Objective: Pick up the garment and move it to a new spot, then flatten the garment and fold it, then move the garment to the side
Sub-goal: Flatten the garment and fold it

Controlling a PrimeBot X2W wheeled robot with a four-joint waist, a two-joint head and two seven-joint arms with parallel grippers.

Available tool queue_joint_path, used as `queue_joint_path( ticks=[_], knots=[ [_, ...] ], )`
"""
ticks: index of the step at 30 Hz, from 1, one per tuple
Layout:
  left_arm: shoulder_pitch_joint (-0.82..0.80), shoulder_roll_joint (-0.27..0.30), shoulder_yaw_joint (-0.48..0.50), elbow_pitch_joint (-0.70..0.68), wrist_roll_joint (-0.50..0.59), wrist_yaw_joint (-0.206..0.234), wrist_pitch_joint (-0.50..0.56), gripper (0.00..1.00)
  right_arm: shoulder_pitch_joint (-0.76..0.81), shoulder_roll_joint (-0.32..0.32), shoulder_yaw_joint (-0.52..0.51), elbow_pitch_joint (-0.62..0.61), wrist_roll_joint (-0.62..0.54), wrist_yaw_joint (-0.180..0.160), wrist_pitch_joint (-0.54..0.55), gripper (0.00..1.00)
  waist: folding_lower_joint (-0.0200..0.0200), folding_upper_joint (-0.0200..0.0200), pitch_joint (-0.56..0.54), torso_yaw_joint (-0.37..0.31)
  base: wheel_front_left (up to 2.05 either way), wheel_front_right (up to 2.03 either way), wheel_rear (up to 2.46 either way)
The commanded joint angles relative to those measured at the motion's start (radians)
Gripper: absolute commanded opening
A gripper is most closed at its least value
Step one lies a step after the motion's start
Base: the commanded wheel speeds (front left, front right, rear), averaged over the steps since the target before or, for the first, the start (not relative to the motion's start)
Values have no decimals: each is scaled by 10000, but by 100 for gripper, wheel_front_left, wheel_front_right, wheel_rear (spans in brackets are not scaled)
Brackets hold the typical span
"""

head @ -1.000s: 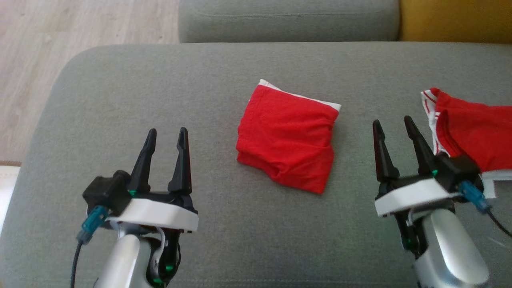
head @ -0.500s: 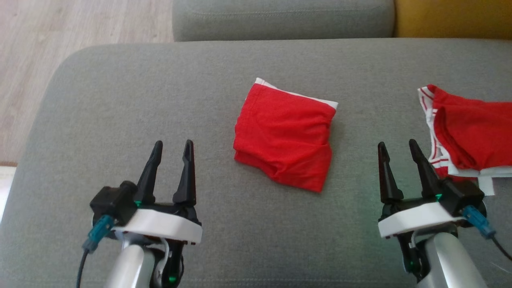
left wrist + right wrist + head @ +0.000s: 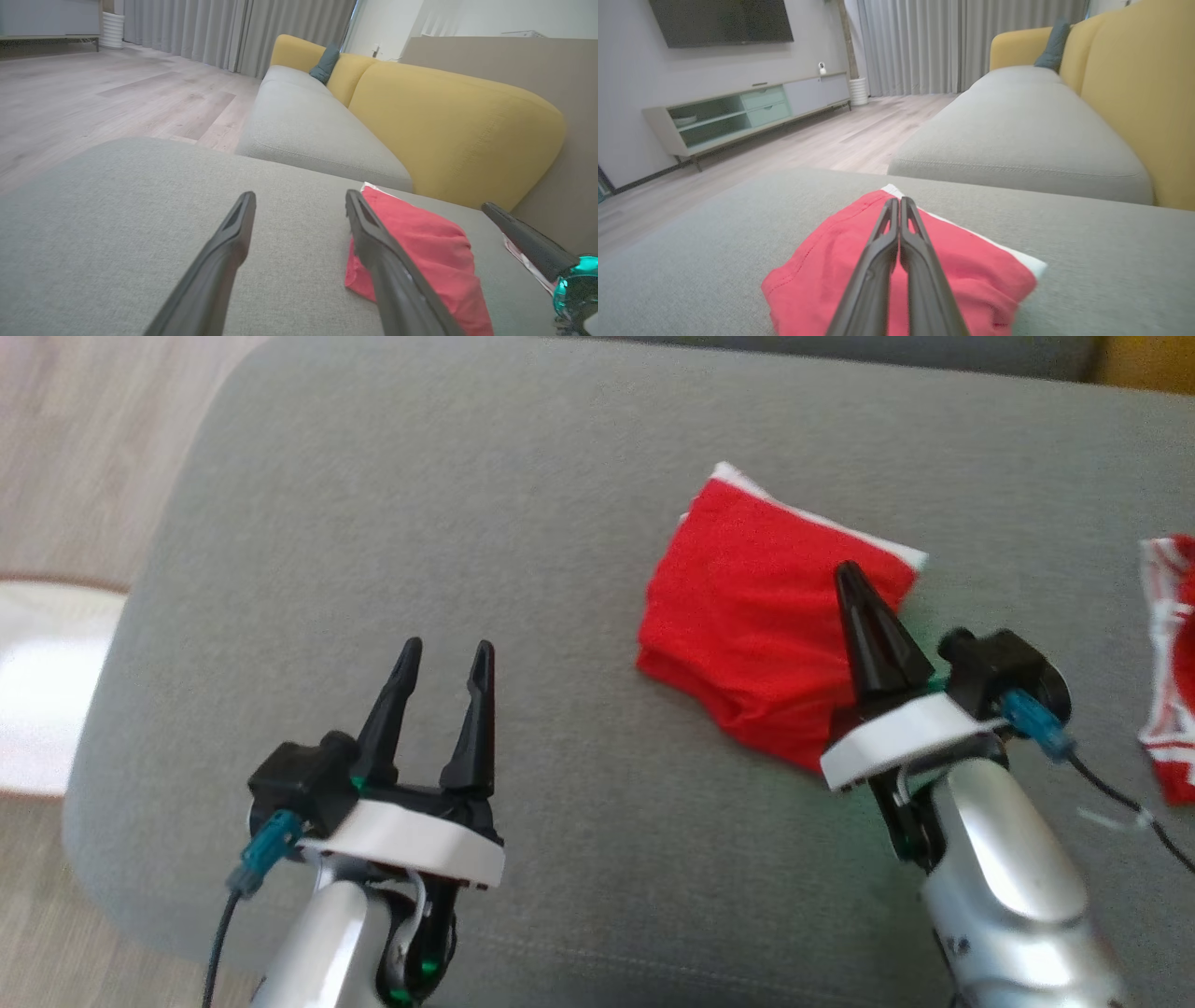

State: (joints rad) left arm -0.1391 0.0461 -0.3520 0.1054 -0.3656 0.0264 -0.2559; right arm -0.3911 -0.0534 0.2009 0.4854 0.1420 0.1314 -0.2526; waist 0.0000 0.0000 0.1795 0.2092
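Head view: folded garment (image 3: 747, 616), nearly square, white edge facing upper right

Silver forearms (image 3: 1008, 868), white collars (image 3: 411, 845), black fingers (image 3: 471, 719), perhaps teal plugs (image 3: 266, 849).

A teal pillow (image 3: 1049, 44) leans on the yellow sofa (image 3: 1139, 93) at its far end; grey curtains (image 3: 924, 42) hang beyond the sofa; across the wood floor (image 3: 831, 140) from it, a low cabinet (image 3: 752, 112) under a dark television (image 3: 721, 21).
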Motion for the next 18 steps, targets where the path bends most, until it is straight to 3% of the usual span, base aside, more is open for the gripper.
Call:
queue_joint_path(
  ticks=[1,10,18],
  knots=[
    [-467,41,212,-253,-88,21,-59,100,-435,31,283,-109,-104,-7,-88,0,0,0,434,496,0,0,0],
    [-743,41,-199,-287,-337,170,-59,100,-2037,31,-406,2444,-1200,-7,-90,0,0,0,1143,1469,0,0,0],
    [-853,41,-289,-312,-428,284,-59,100,-2649,31,-1196,4129,-2099,-7,-91,0,0,0,1395,1655,0,0,0]
  ],
)
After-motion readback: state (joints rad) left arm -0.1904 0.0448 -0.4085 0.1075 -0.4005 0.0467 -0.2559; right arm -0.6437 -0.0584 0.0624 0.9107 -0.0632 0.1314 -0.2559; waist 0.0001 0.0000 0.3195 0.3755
